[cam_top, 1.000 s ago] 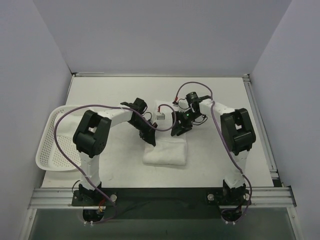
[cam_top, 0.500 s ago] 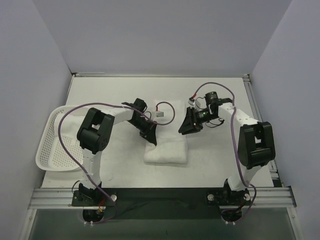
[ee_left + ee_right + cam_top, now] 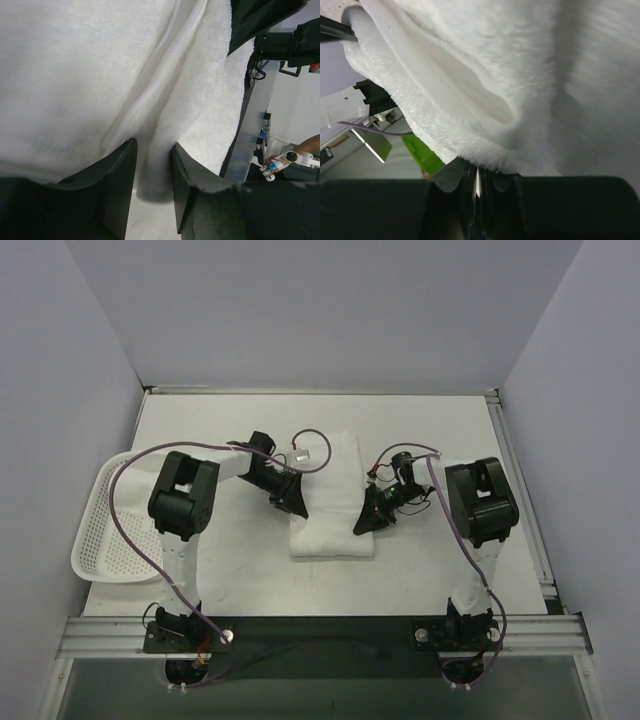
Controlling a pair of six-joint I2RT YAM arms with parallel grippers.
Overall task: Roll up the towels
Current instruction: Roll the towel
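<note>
One white terry towel (image 3: pixel 335 465) lies in the middle of the table, its long side running away from me. My left gripper (image 3: pixel 291 502) is at its left edge, jaws apart, and a raised fold of the towel (image 3: pixel 75 75) sits loosely between the fingers (image 3: pixel 120 175). My right gripper (image 3: pixel 366 520) is at the right edge near the front. It is shut, its tips pressed against the fuzzy rim of a lifted flap of the towel (image 3: pixel 520 60). I cannot make out cloth pinched between them. The left wrist view has the right gripper (image 3: pixel 260 20) at its top right.
A white perforated basket (image 3: pixel 95 535) stands at the left edge of the table. Grey walls close in the left, back and right sides. A metal rail (image 3: pixel 320 632) runs along the front, by the arm bases.
The right gripper moved toward the front along the towel's right edge and shut. The left jaws opened, letting go of the fold. More of the towel's far part shows.
</note>
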